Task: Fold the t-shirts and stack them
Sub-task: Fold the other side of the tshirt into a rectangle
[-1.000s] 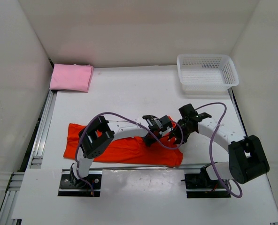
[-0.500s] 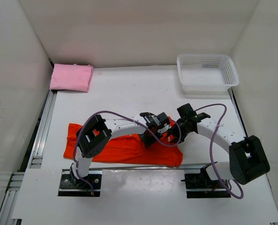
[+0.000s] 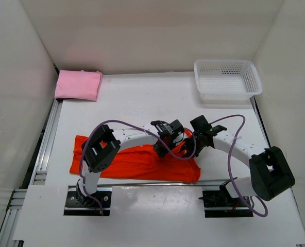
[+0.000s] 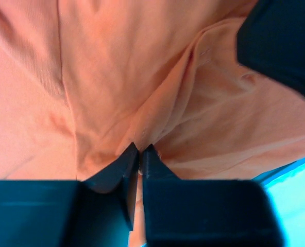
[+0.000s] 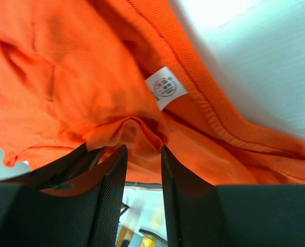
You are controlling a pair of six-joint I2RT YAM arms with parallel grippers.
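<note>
The orange-red t-shirt (image 3: 132, 163) lies along the table's near edge, its right end bunched up. My left gripper (image 3: 161, 147) is shut on a pinch of its cloth (image 4: 111, 77), which fills the left wrist view at the jaws (image 4: 140, 148). My right gripper (image 3: 189, 147) is just to the right of it. In the right wrist view a thick fold of the shirt (image 5: 90, 67) sits between its fingertips (image 5: 143, 149), below the collar and its white label (image 5: 165, 87). The pink t-shirt (image 3: 79, 85) lies folded at the far left. The black t-shirt is out of view.
A white mesh basket (image 3: 227, 77) stands at the far right corner. White walls enclose the table on three sides. A metal rail (image 3: 44, 149) runs along the left edge. Purple cables loop over both arms.
Both grippers have moved only a little, and the shirt's right end looks much as before.
</note>
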